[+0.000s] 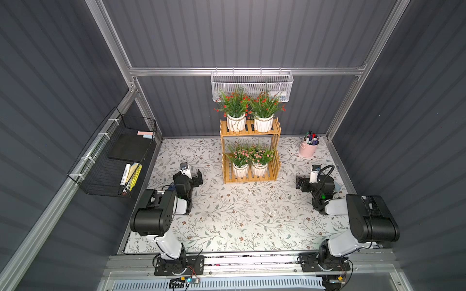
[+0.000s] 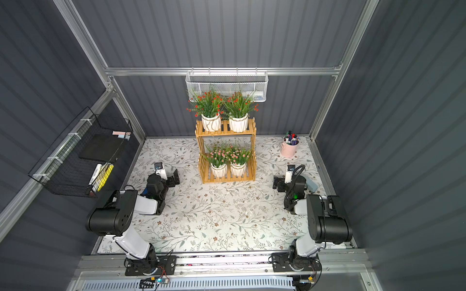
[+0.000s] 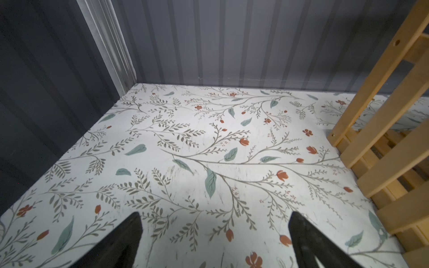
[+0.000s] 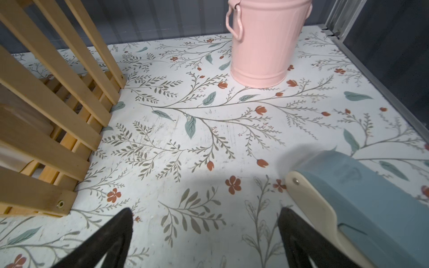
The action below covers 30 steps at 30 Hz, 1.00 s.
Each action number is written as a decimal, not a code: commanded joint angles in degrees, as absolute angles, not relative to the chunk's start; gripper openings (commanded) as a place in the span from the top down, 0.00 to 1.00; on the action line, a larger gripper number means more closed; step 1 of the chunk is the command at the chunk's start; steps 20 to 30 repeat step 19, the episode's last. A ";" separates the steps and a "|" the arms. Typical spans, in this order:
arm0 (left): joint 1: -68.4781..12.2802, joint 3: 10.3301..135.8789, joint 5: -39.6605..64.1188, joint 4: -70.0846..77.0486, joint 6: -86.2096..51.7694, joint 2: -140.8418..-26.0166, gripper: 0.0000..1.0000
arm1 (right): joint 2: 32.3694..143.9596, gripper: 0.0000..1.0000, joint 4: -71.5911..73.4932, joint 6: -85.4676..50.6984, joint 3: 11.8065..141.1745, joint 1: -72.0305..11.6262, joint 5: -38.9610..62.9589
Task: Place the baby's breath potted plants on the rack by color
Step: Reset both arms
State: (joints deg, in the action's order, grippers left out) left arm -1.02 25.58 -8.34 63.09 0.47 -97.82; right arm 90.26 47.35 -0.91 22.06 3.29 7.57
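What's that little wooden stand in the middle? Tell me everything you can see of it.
The rack is a two-tier stepped stand of honey-coloured wooden slats, standing upright toward the back of the floral table. Its upper, rearward shelf carries the two red-orange plants; its lower, forward shelf carries the two pale pink plants, each pair side by side in ribbed white pots. Slatted sides join the tiers.

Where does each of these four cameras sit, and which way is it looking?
Top views: cameras high at the front, looking down and back at the rack; both arms show.
Left wrist: on the left arm, low over the table, facing the back wall; open left gripper shows.
Right wrist: on the right arm, facing the pink cup; open right gripper shows.
Shared: both wrist views catch the rack.
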 commanded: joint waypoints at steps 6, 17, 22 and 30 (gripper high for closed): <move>-0.55 26.63 -11.10 64.31 -0.53 -97.64 0.01 | 87.91 0.01 47.77 0.07 23.66 2.90 9.36; -0.20 27.66 -9.71 62.55 -0.44 -97.74 0.01 | 87.18 0.01 45.62 0.11 24.14 2.90 9.05; -0.02 27.59 -9.41 62.54 -0.61 -97.73 0.01 | 87.14 0.01 45.62 0.13 24.13 2.90 9.09; -0.02 27.59 -9.41 62.54 -0.61 -97.73 0.01 | 87.14 0.01 45.62 0.13 24.13 2.90 9.09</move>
